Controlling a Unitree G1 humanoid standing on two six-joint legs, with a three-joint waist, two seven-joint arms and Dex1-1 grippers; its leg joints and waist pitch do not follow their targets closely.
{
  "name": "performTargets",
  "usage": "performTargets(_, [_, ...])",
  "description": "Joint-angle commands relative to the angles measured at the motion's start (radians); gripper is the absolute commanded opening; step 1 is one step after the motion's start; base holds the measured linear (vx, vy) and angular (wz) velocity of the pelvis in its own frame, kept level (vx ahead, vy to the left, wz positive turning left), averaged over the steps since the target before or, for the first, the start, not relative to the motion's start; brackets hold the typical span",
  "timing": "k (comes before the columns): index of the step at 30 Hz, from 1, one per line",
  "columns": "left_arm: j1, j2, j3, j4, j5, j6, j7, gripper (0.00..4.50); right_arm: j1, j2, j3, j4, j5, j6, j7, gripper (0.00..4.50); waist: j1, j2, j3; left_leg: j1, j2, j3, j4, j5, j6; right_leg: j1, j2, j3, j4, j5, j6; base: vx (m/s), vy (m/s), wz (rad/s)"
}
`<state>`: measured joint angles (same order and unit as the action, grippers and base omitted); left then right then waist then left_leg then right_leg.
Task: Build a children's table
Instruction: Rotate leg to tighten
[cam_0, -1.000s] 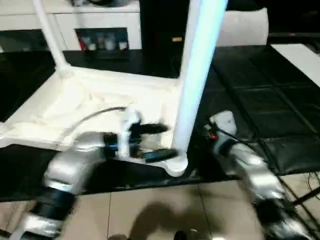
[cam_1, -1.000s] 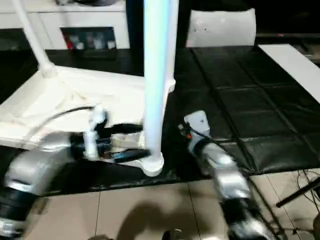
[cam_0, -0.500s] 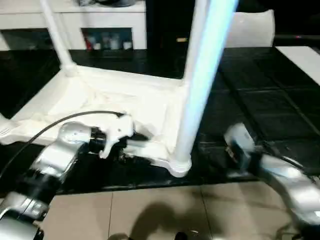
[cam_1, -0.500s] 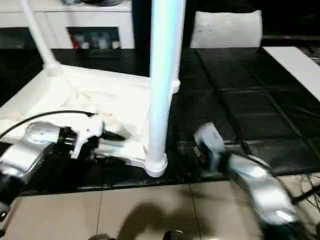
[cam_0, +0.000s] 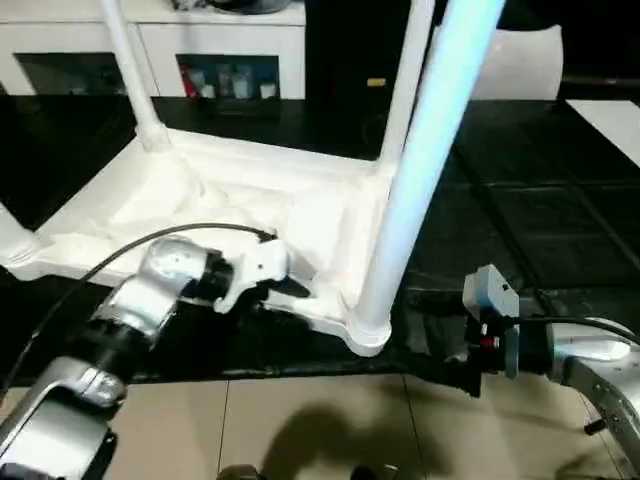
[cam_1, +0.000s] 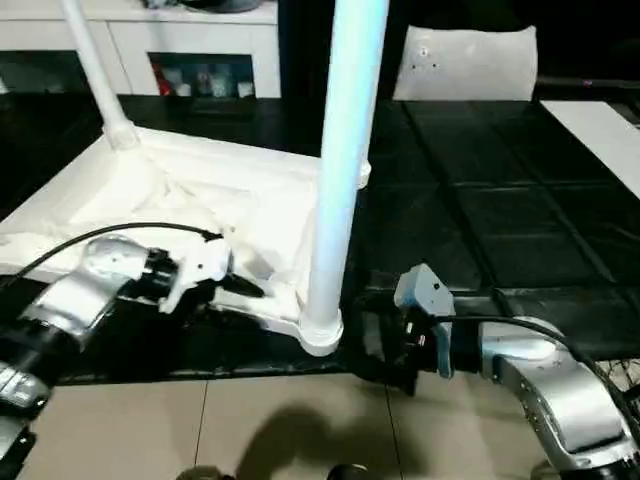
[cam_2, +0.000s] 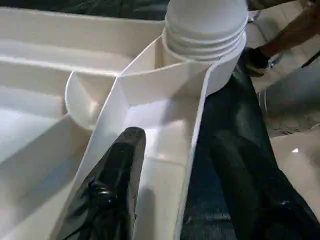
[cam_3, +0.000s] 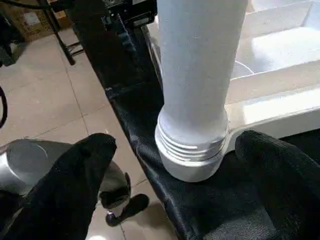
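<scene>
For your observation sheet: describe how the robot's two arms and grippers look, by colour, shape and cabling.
Both forearms are rounded silver shells. The left gripper has black fingers on a white mount, with a black cable looping back along the arm. The right gripper has black fingers behind a grey-blue block with a small red mark.

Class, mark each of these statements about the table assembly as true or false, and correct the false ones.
1. The children's table lies with its ribbed underside facing up. True.
2. The right gripper is clamped tight on the near leg. False: its fingers stand apart on either side of the leg's base, not touching it.
3. The near leg stands upright in a corner socket. True.
4. The left gripper is at the far corner of the table. False: it is at the near rim, one finger inside it, one outside.
5. The table rests on a black mat. True.
</scene>
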<state>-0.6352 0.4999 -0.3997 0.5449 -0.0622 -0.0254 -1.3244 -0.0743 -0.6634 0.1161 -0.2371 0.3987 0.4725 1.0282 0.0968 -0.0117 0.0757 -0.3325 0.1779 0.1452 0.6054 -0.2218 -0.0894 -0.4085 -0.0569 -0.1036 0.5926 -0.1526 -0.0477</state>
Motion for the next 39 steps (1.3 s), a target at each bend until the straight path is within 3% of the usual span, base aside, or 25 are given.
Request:
performTargets(1, [-0.023, -0.002, -0.010, 0.016, 0.016, -0.019, -0.007, 2.08, 0.000, -0.010, 0.004, -0.033, 0.008, 0.013, 0.002, 4.50, 0.007, -0.008, -0.081, -0.020, 0.027, 0.001, -0.062, -0.065, 0.083, 0.070, -0.080, 0.048, -0.098, -0.462, 0.006, 0.000, 0.000, 0.00])
performTargets(19, [-0.076, -0.030, -0.060, 0.128, 0.105, -0.148, -0.049, 0.76, -0.001, -0.007, 0.038, -0.047, -0.013, 0.027, -0.003, 4.50, 0.019, -0.012, -0.083, -0.017, 0.030, 0.000, -0.064, -0.074, 0.072, 0.068, -0.083, 0.047, -0.101, -0.471, 0.024, 0.000, 0.000, 0.00])
performTargets(20, [-0.079, -0.032, -0.062, 0.132, 0.108, -0.152, -0.050, 0.64, -0.002, -0.006, 0.040, -0.046, -0.013, 0.027, -0.002, 4.50, 0.018, -0.016, -0.083, -0.018, 0.030, 0.001, -0.064, -0.073, 0.074, 0.069, -0.081, 0.047, -0.102, -0.471, 0.027, 0.000, 0.000, 0.00])
performTargets(29, [-0.124, -0.062, -0.078, 0.200, 0.138, -0.200, -0.070, 0.03, -0.013, -0.007, 0.049, -0.041, -0.014, 0.023, -0.001, 4.50, 0.021, -0.015, -0.084, -0.017, 0.029, 0.001, -0.064, -0.075, 0.069, 0.070, -0.084, 0.046, -0.102, -0.474, 0.031, 0.000, 0.000, 0.00])
performTargets(33, [-0.129, -0.066, -0.077, 0.214, 0.137, -0.181, -0.088, 0.03, -0.013, -0.001, 0.046, -0.040, -0.012, 0.019, -0.006, 4.50, 0.022, -0.014, -0.084, -0.018, 0.029, 0.001, -0.064, -0.070, 0.068, 0.071, -0.084, 0.046, -0.100, -0.459, 0.025, 0.000, 0.000, 0.00])
performTargets(37, [-0.122, -0.063, -0.060, 0.219, 0.129, -0.069, -0.098, 0.03, -0.023, 0.029, 0.028, -0.037, 0.003, 0.016, -0.031, 4.50, 0.019, -0.012, -0.085, -0.019, 0.031, 0.000, -0.066, -0.063, 0.067, 0.073, -0.086, 0.047, -0.094, -0.430, -0.002, 0.000, 0.000, 0.00])
performTargets(39, [-0.117, -0.069, -0.027, 0.251, 0.128, 0.002, -0.030, 0.03, -0.037, 0.046, 0.021, -0.021, -0.009, 0.005, -0.055, 4.50, 0.017, -0.013, -0.085, -0.018, 0.030, 0.000, -0.065, -0.066, 0.066, 0.073, -0.085, 0.046, -0.096, -0.439, -0.005, 0.000, 0.000, 0.00])
